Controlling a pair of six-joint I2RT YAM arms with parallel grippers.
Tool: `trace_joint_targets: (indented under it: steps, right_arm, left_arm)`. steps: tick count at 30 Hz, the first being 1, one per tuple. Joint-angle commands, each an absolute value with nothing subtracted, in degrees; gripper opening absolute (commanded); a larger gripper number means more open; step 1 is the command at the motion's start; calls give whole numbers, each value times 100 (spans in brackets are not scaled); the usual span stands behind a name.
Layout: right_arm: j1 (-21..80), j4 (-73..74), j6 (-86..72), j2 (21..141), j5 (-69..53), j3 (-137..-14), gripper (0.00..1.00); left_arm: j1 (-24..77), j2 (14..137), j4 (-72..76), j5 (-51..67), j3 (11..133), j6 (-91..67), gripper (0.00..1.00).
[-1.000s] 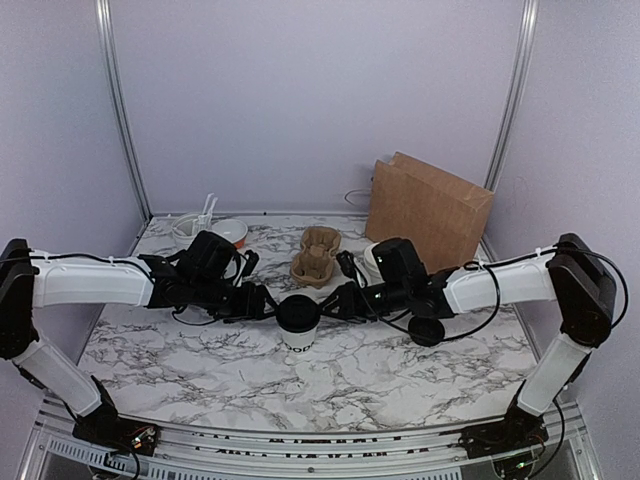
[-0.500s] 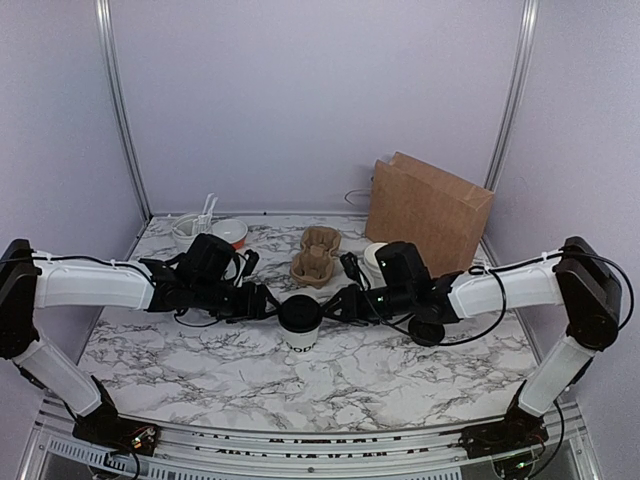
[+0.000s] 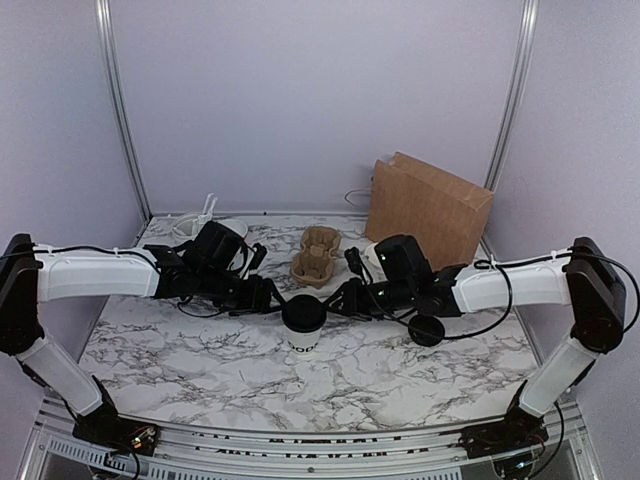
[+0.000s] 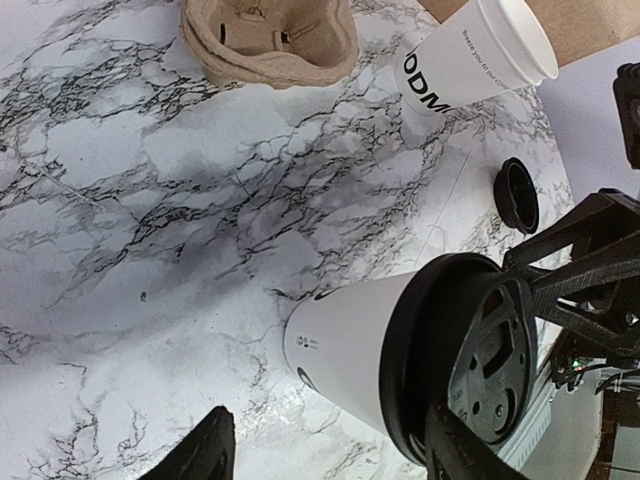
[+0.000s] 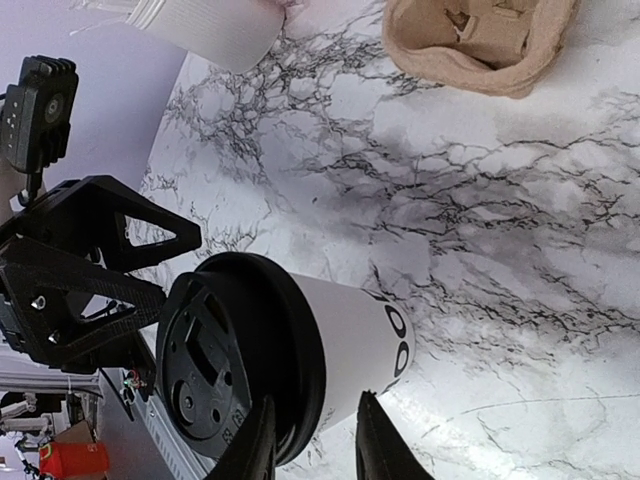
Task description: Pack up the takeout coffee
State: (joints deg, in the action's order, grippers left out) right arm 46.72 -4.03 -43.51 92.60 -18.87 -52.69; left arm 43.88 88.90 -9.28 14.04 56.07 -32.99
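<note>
Hard to read the fingertips from overhead, black on black against the lid. Can't properly see the lidless cup [image 3: 372, 252] either, tucked behind the right arm. In the wrist views, only catching the tips of the fingers [image 4: 195, 455], cut off by the bottom edge. Can't judge contact with the cup on either side.

Spotting the coffee [image 3: 303, 322] upright at mid-bench [image 3: 200, 360], lid on, hemmed in from both sides. Sitting just right of the left end effector [image 3: 270, 297] and just left of the right end effector [image 3: 337, 300]. Placing it nearer than the cardboard cup carrier [image 3: 317, 255], well apart from the brown paper bag [image 3: 428, 212], and left of a loose black lid [image 3: 427, 330].

Through the left wrist camera, seeing the left end effector spread wide, gripping nothing, with the coffee straight ahead. Through the right wrist camera, seeing the right end effector parted only narrowly, with the lid rim right at the gap. No visible clamp on it.
</note>
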Motion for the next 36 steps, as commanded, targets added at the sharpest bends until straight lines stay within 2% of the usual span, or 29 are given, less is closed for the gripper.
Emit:
trace_joint_targets:
  steps: [1,19,36]
  right_arm:
    - [4702,-420,-4386,9099,-1740,-5560,26]
    - [4619,-537,-4326,9564,-1912,-5687,27]
    - [4632,-555,-4296,9537,-1986,-5516,26]
  left_arm:
    - [4421,8906,-1169,1495,5840,-3160,66]
    - [4549,8319,-1240,1477,5420,-3280,66]
    - [4808,8576,-1178,1361,5326,-3336,65]
